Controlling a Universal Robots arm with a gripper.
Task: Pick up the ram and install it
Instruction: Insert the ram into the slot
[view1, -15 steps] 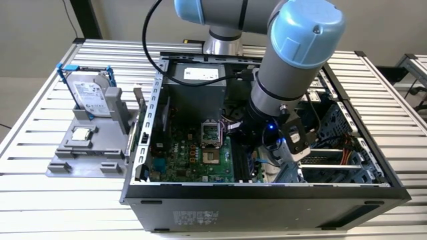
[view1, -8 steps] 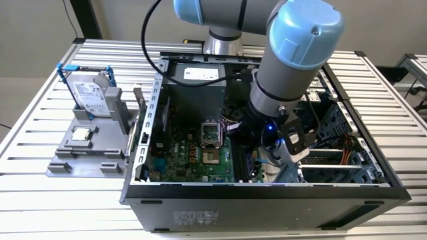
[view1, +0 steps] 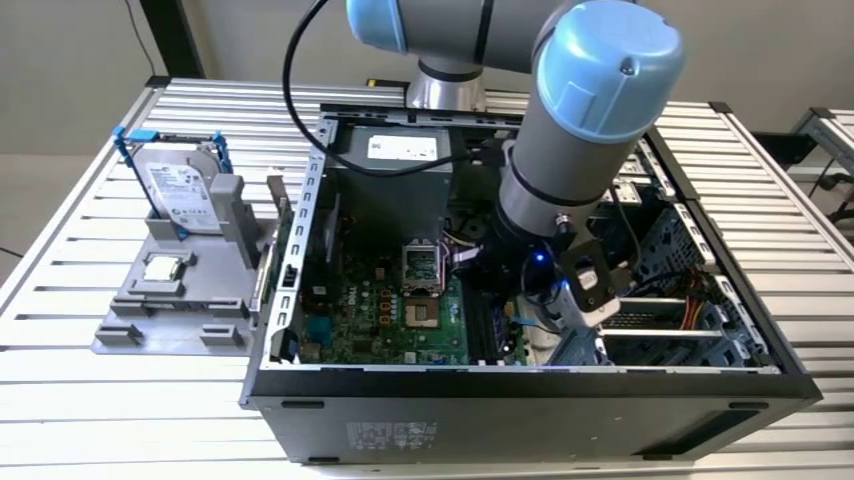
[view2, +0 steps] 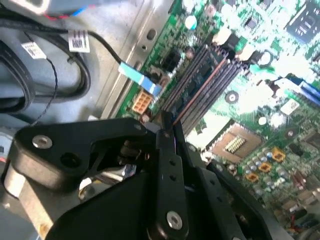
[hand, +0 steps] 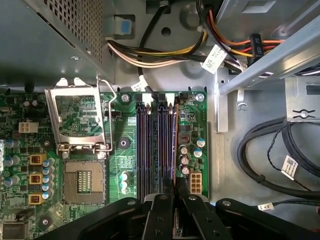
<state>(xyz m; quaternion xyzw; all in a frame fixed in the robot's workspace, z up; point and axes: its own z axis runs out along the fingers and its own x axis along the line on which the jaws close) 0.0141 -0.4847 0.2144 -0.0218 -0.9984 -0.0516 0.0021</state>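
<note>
Arm reached down into the open case, gripper over the memory slots.

From the exterior view's left: a grey stand (view1: 174, 310) held the drive (view1: 178, 195) and processor (view1: 163, 267); the case (view1: 534, 410) sat beside it. In the first wrist view the gripper (hand: 175, 192) was narrowed on a thin edge, probably the ram (hand: 173, 145), standing in the slot (hand: 162, 145) row beside the open socket (hand: 82, 180).

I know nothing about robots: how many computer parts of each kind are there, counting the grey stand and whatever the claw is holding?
Hard drive: 1
Processor chip: 1
Ram stick, in the gripper at the motherboard slots: 1
Total: 3
</note>
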